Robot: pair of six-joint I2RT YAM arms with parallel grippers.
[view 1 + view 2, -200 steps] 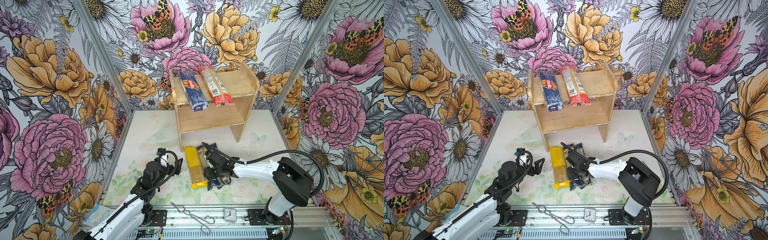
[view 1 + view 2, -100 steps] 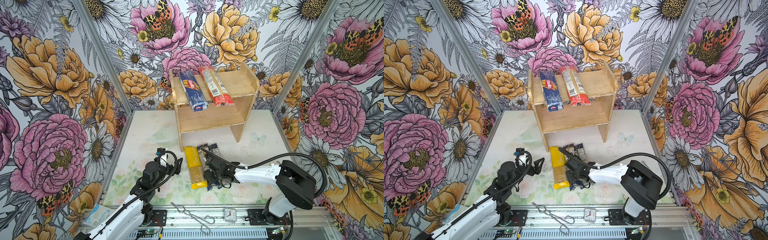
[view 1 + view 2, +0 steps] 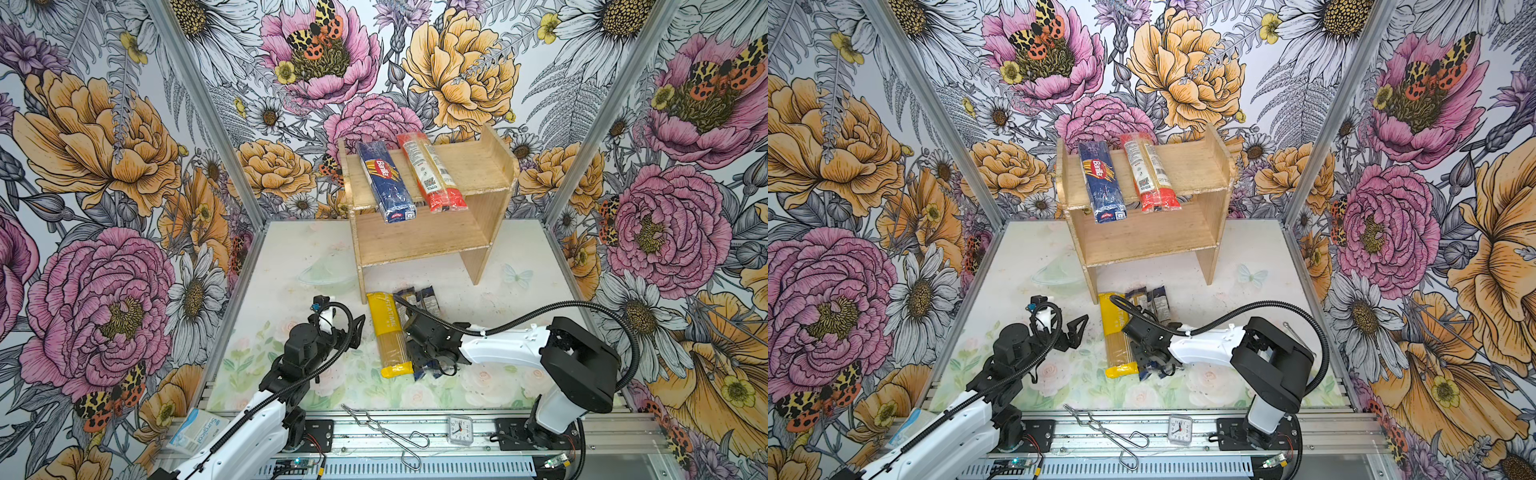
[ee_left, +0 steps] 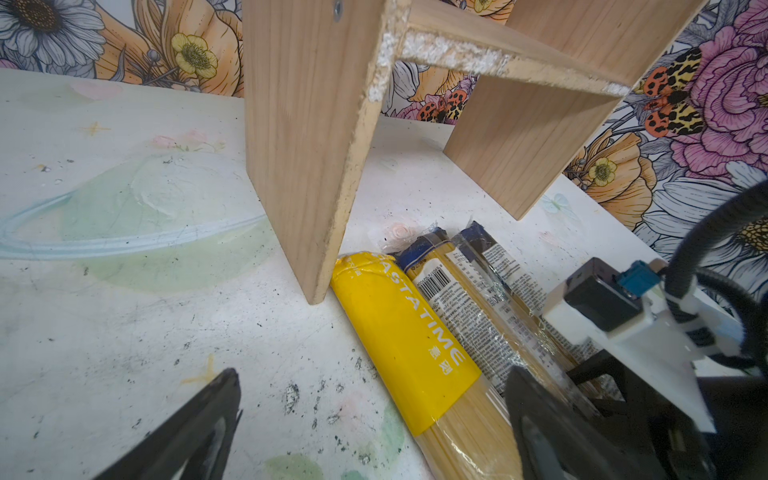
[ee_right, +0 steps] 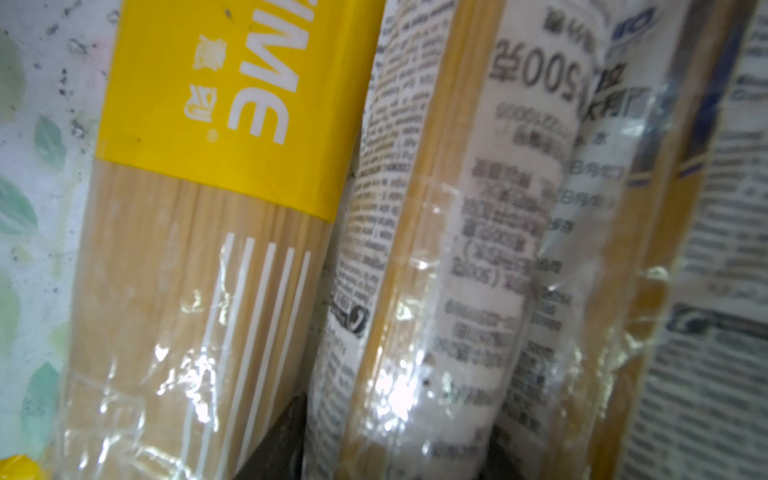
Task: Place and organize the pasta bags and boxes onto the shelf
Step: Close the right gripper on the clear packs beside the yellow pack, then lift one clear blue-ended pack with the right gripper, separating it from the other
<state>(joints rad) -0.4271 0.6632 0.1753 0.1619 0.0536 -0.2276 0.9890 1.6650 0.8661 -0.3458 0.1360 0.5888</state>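
The pale wooden shelf stands at the back. On its top board lie a dark blue Barilla pack and a red-ended clear pack. In front of it, side by side on the table, lie a yellow pack and two clear packs with dark ends. My right gripper is down on the middle clear pack, a finger pressed against each side. My left gripper hovers open just left of the yellow pack, holding nothing.
On the front rail lie a white-blue Surgical packet, metal tongs and a small clock. Flowered walls close in the left, right and back. The shelf's left side panel stands close to the yellow pack's far end.
My right gripper stayed in place over the clear packs, and its jaws narrowed onto the middle pack. The left arm stayed still.
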